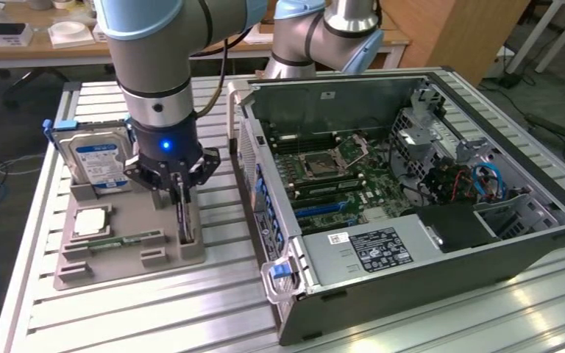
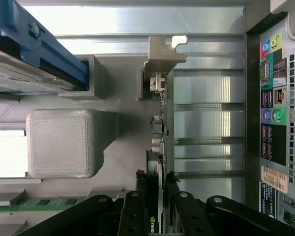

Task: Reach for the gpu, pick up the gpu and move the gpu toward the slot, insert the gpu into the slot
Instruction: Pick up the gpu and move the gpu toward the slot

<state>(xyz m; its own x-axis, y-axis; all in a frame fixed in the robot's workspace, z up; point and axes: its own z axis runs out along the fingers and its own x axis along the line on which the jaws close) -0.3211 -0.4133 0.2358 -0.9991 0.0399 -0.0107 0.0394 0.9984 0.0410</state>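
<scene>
Closest to the lens, black gripper [image 2: 156, 181] fingers [image 2: 135, 211], set to a narrow gap and pressed against both faces of the gpu [image 2: 156, 125], gripping the card near one end. Card standing on edge, upright in a groove of the grey holder [image 1: 126, 257], with its silvery end bracket [image 2: 163, 51] at the end far from the fingers and small connectors along the visible edge. Lower edge seemingly down in the groove, though hidden in the exterior view.

Sharing the same holder: a blue-labelled hard drive [image 1: 101, 158] upright at the back, a square processor chip [image 1: 91, 220] flat in a recess, a thin memory stick [image 1: 126, 240] on edge near the front. Holder resting on the slatted metal tabletop [image 1: 165, 316], toward the exterior view's left.

Grey arm [image 1: 155, 73] pointing straight down over the holder, with a blue light [image 1: 165, 145] glowing on the wrist. Second arm [image 1: 317, 33] standing farther back.

Open computer case [image 1: 410, 254] lying on its side at the exterior view's right, just beside the holder. Coloured rear ports [image 2: 270, 118] facing the card across bare slats. Green motherboard [image 1: 352, 187] inside, silver processor socket [image 1: 320, 165] near its middle, and the slot [image 1: 320, 209] a long blue strip nearer the front of the board, well apart from the gpu.
</scene>
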